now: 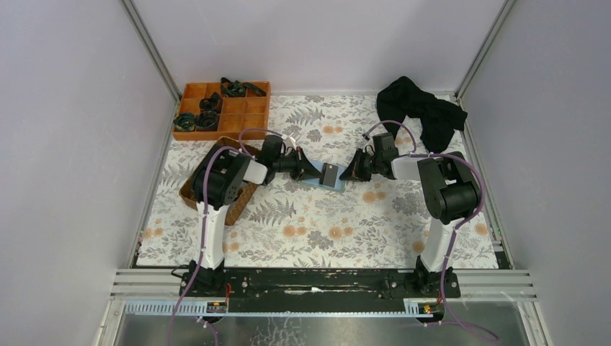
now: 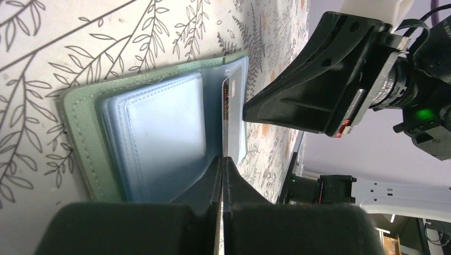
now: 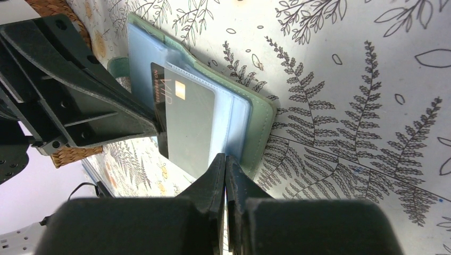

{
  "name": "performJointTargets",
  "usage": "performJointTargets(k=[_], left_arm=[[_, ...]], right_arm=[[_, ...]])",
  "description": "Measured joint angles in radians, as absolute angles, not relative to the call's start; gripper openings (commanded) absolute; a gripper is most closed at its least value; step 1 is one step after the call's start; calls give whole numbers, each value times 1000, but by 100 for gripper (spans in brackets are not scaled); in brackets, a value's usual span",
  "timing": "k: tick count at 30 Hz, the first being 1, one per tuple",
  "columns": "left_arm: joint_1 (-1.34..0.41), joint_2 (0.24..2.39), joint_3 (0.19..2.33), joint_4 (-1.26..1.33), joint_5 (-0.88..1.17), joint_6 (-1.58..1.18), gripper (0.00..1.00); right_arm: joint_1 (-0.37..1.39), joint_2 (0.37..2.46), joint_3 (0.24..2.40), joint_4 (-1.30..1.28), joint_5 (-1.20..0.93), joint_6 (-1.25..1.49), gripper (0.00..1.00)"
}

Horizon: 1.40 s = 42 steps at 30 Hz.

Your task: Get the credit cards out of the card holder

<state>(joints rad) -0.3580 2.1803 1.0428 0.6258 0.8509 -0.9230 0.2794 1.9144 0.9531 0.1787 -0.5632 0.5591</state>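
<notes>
1. On my feed, plain pale walls (image 1: 72, 108) closed the cell on three sides, with metal rails running up the far corners.
2. The desk (image 1: 317, 231) wore a flat white cloth printed with grey ferns and orange flowers.
3. The left arm (image 1: 220, 180) and the right arm (image 1: 450, 191) leaned inward from the near edge and met over the middle of the desk. Purple cables looped along both.
4. A crumpled black cloth (image 1: 425, 112) lay at the far right corner, well apart from the work.
5. A rigid orange tray (image 1: 248, 119), split into square compartments, sat at the far left corner. Several compartments held dark coiled items I could not identify.
6. A brown wicker basket (image 1: 243, 202) stood at the left, mostly hidden under the left arm.
7. The card holder (image 2: 159, 138) lay open and flat mid-desk, between the two end effectors. It had a stitched grey-green outside and glossy blue-tinted clear sleeves inside.
8. One credit card (image 3: 189, 125), thin and grey with a dark band and a gold chip, lay over the sleeves. I could not tell how far it sat in a slot.
9. The left end effector (image 2: 222, 162) had its fingers pressed together on the card's dark end.
10. The right end effector (image 3: 225, 158) had its fingers together, tips at the holder's sleeve edge just beside the card. I could not tell whether it pinched anything.
</notes>
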Motion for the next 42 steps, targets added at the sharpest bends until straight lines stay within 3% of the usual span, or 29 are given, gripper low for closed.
performJointTargets(k=[7,22,31,34,39,42], left_arm=[[-343,2103,1039,556,826,-898,0],[-339,1895,1105,101,578,-668,0],[-339,1763,997,263,629,-723,0],[-335,1751,956,401,681,-783,0],[-321,1751,878,707,767,-949,0],[-319,1751,849,862,791,-1027,0]], right_arm=[[279,1916,955,179,-565,559,4],[279,1920,957,181,-569,564,4],[279,1897,918,229,-569,576,4],[279,1835,833,276,-587,594,14],[278,1633,711,373,-625,634,51],[274,1479,702,422,-640,632,62]])
